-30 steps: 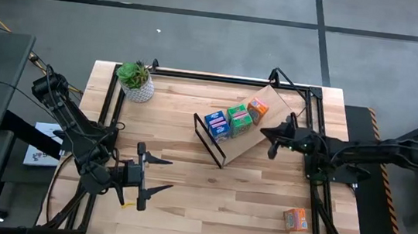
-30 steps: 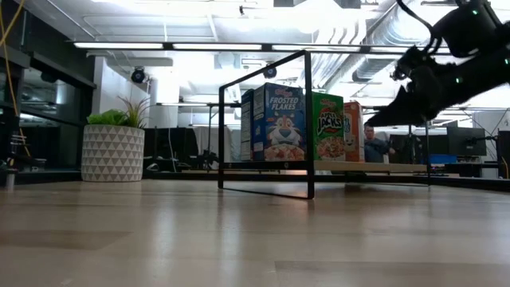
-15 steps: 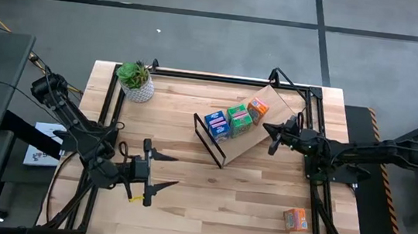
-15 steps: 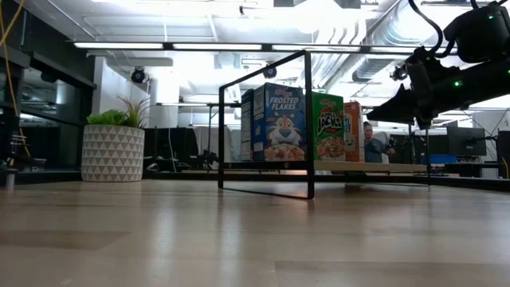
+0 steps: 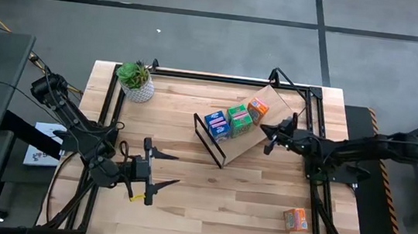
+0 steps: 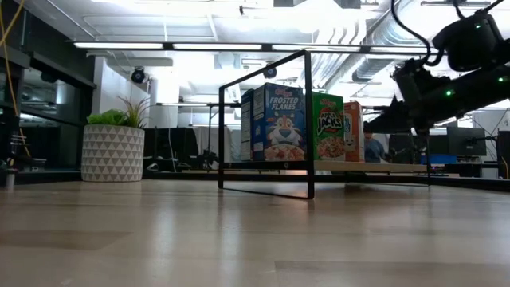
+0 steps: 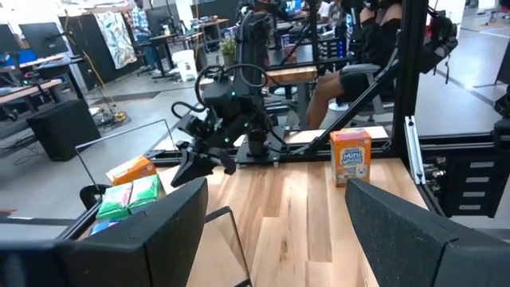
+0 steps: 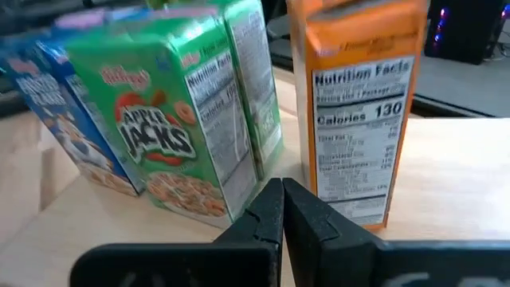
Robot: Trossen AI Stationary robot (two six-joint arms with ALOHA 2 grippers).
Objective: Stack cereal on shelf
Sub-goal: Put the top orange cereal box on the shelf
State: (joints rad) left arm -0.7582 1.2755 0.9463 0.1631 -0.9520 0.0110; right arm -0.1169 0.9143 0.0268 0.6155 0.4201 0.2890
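Black fingers of my right gripper (image 8: 280, 209) are pressed together on nothing, tips hovering at the shelf (image 5: 270, 112), just in front of the gap between the green boxes (image 8: 171, 135) and the orange box (image 8: 360, 119). My left gripper (image 5: 158, 175) waits wide apart over bare tabletop, well away. Five cartons stand upright on the shelf panel, with the blue boxes (image 5: 214, 124) at the end. A sixth, the loose orange box (image 5: 296, 218), sits near the table's right front corner. I'd judge these light, thin card: stiff enough along the edges, easily dented on the broad faces, so I'd pinch across the narrow sides. I can't read whether the orange box's base sits fully flat.
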